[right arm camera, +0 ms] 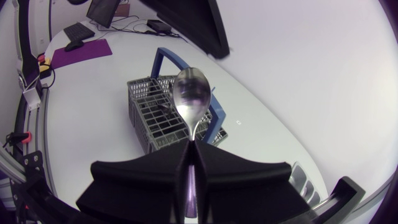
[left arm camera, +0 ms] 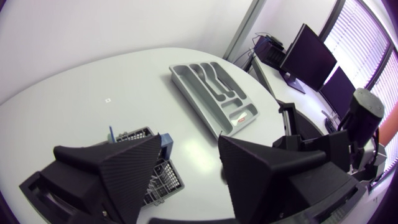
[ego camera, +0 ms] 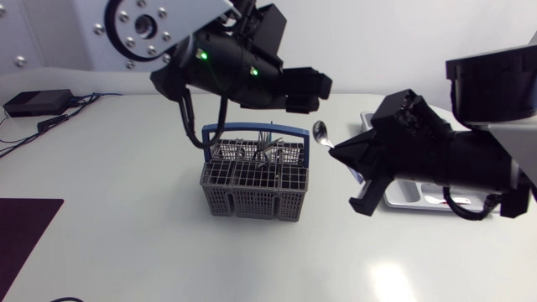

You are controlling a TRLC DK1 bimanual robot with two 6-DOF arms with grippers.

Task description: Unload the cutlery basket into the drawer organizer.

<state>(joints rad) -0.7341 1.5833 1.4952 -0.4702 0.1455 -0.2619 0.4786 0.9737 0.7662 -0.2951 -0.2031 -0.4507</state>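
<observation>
**Head view with both wrist views: spoon [ego camera: 321, 132] held in the air beside cutlery basket [ego camera: 256, 180]**

1. Cutlery basket: grey mesh with a blue hoop handle, upright on the white bench [ego camera: 126, 210]. Several pieces of cutlery [ego camera: 262, 151] stand in its far compartments.
2. Spoon: off the bench, just right of the basket's handle, bowl toward the basket. The right jaws are pressed onto its handle from both sides. In the right wrist view the bowl juts ahead of them, with the basket beyond it.
3. Right arm [ego camera: 470, 168]: enters from the right of the basket and sits between the basket and the drawer organizer [left arm camera: 214, 96].
4. Drawer organizer: grey compartment tray, flat on the bench, well right of the basket. In the head view the right arm hides most of it. Its contents cannot be told.
5. Left jaws: spread wide with nothing between them, hanging above the basket. In the left wrist view the basket shows below, between the fingers [left arm camera: 118, 171].
6. Dark mat [ego camera: 25, 226]: on the bench, far left of the basket.
7. Black box [ego camera: 38, 102]: with cables, behind and left of the basket.
</observation>
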